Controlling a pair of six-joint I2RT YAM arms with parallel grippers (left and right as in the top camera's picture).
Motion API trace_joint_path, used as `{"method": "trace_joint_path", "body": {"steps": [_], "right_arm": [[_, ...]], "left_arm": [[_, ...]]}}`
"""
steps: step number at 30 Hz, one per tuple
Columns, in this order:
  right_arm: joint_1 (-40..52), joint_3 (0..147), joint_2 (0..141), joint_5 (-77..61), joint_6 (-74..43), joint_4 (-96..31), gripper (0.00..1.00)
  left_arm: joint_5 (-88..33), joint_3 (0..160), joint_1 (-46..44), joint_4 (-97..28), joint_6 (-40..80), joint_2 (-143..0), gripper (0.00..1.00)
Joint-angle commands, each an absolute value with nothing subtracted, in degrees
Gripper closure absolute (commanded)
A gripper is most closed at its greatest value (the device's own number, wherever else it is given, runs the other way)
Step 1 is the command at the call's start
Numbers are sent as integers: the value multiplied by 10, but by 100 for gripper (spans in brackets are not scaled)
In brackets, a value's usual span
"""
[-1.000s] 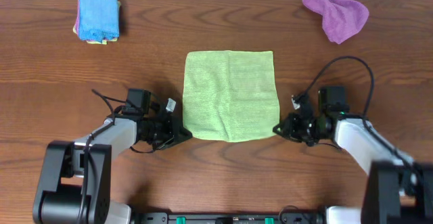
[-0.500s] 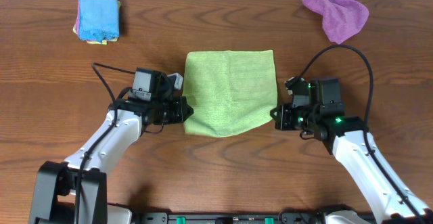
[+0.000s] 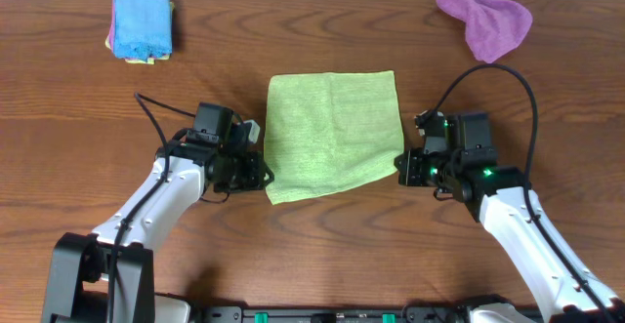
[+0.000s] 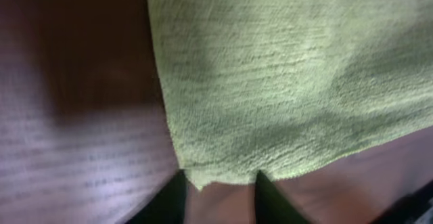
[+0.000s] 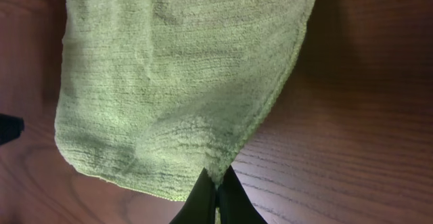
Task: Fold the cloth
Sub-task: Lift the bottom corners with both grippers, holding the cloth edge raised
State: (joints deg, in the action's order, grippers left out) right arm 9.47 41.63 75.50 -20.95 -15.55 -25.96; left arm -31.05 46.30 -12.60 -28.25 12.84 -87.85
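Note:
The light green cloth (image 3: 332, 128) lies on the wooden table in the middle of the overhead view. My right gripper (image 3: 400, 167) is shut on its near right corner and holds that corner raised; the right wrist view shows the fingers (image 5: 216, 197) pinched on the cloth (image 5: 169, 68). My left gripper (image 3: 259, 172) is at the near left corner. In the left wrist view its fingers (image 4: 218, 197) stand apart, with the tip of the cloth (image 4: 284, 68) loose between them. The near edge runs slanted, low on the left and high on the right.
A folded stack of blue cloths (image 3: 142, 27) lies at the far left. A crumpled purple cloth (image 3: 485, 20) lies at the far right. The table's far edge runs just behind them.
Both grippers lifted the near edge and carried it away from me. Since half a second ago the left corner has dropped back toward me, while the right corner stays held.

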Motion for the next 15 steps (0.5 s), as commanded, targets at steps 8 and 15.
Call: {"method": "trace_joint_path", "body": {"steps": [8, 15], "right_arm": [[98, 426, 756, -212, -163, -266, 99], [98, 426, 756, -215, -167, -270, 98]], "left_arm": [[-371, 466, -128, -299, 57, -873, 48], [-437, 408, -112, -232, 45, -873, 50]]}}
